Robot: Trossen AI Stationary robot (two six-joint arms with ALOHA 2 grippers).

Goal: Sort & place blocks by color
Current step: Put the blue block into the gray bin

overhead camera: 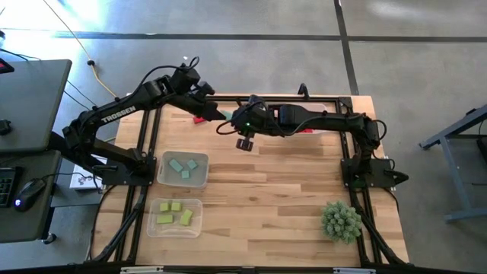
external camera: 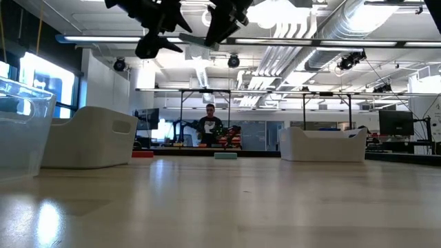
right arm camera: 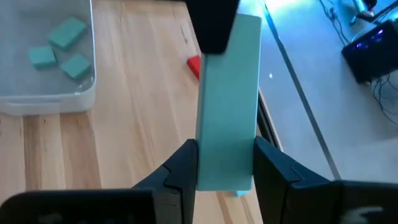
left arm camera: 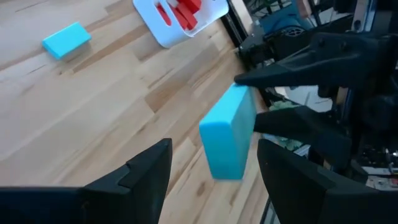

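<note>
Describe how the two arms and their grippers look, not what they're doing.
Both arms are black, jointed tubes. The left arm carries white TROSSEN lettering; the right arm shows a small green light near its wrist. Each gripper, left gripper and right gripper, has two dark, angular fingers.

The room is bright from long ceiling lamps [external camera: 303,43] and a glaring window [external camera: 41,86] at left. The table [external camera: 220,207] shines softly, its near part blurred. On the floor [overhead camera: 228,15] lies strong white glare

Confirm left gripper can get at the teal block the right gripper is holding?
Probably yes: left gripper is open, the teal block has its free end between its fingers; right gripper clamps only the other end.
</note>
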